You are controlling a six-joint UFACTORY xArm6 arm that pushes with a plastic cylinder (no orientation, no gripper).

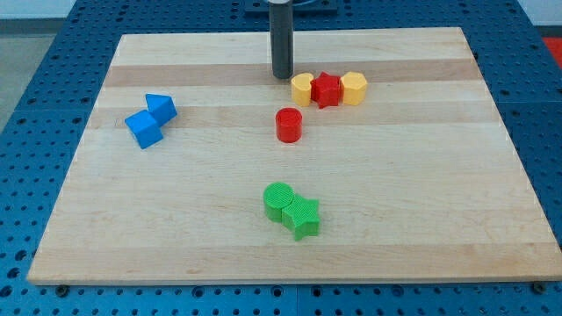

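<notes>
Nearest, at 6 o'clock on the desk [439,246], a green cylinder [278,200] touches a green star [302,217]; two blue blocks [150,120] touch at 9. Farther, a red cylinder [289,125] sits below a yellow [302,88], red star [327,89], yellow [353,88] row. My tip [282,76], a bare rod with no end effector, stands just at 10 o'clock of that row.

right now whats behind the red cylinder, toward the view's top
Behind the red cylinder stands my tip, left of the yellow block. Nothing there is covered.

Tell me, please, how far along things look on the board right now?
Already grouped: two blue blocks touching at the view's left; green cylinder against green star; a yellow, red star, yellow row. In hand: my tip sits just left of that row. Apart: the red cylinder, alone.
</notes>
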